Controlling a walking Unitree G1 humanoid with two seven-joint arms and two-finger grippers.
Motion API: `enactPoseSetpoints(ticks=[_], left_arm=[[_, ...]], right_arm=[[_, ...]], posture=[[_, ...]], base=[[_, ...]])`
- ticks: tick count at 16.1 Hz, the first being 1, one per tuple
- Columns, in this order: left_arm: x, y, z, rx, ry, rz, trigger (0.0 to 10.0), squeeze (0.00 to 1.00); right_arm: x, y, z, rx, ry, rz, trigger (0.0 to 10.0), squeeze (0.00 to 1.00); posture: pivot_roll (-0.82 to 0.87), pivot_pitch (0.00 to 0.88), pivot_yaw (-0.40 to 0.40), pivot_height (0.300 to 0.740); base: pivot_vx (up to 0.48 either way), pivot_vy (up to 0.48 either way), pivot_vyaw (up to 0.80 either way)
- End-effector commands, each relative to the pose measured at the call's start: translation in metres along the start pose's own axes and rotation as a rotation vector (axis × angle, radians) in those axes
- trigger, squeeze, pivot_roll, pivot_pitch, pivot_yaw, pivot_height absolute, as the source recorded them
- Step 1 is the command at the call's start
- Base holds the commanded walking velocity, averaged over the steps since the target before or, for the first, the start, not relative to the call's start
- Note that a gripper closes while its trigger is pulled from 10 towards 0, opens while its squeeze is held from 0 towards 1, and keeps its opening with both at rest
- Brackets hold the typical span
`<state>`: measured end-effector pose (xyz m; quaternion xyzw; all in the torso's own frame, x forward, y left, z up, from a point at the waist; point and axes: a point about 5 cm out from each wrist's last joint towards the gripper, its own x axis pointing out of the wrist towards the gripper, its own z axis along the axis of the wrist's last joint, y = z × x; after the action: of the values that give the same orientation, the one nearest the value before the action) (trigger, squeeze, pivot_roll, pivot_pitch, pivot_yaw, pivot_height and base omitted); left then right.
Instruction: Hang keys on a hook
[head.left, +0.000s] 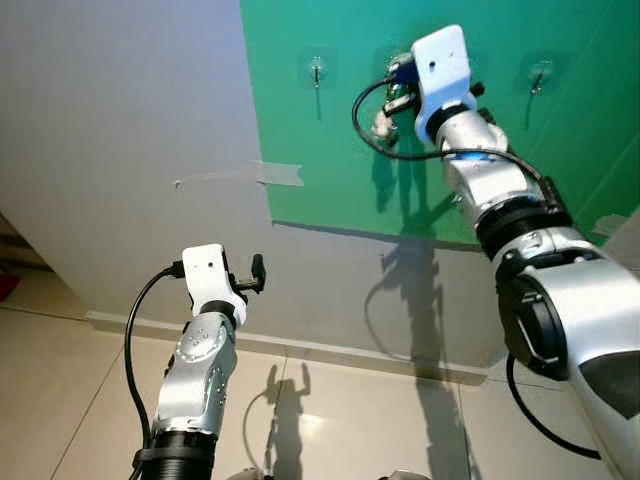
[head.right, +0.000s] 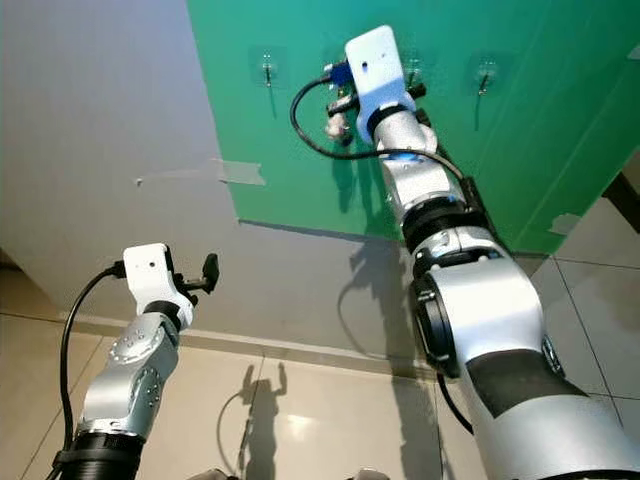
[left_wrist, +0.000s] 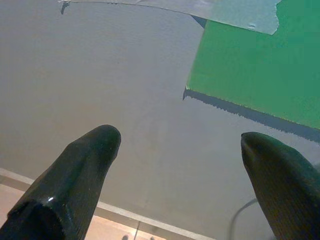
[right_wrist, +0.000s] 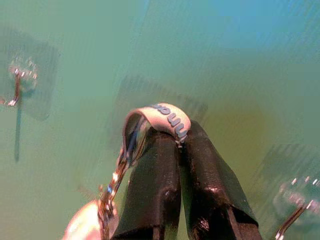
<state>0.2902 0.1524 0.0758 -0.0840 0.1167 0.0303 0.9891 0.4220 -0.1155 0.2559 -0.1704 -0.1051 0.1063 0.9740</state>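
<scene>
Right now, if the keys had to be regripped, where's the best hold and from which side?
Likely the white strap loop, where the right gripper pinches it now. It is flat and soft, so two fingers can close across it, and the ring and keys hang free below. Come straight toward the green board, between the hooks, keeping the loop's opening out ahead of the fingertips.
</scene>
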Motion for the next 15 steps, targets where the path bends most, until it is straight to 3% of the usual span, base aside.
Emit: enactPoseSetpoints(ticks=[1, 15], left_arm=[[-0.002, 0.001, 0.001, 0.003, 0.0, 0.012, 10.0, 0.0], [-0.002, 0.001, 0.002, 0.003, 0.001, 0.011, 10.0, 0.0]], right_arm=[[-0.001, 0.001, -0.005, 0.01, 0.027, 0.006, 10.0, 0.0], [0.005, -0.007, 0.037, -0.007, -0.165, 0.049, 10.0, 0.0]], posture=[[-0.1, 0.0, -0.002, 0.74], [-0.1, 0.0, -0.002, 0.74]], base=[[0.0, 0.0, 0.0], [0.0, 0.0, 0.0]])
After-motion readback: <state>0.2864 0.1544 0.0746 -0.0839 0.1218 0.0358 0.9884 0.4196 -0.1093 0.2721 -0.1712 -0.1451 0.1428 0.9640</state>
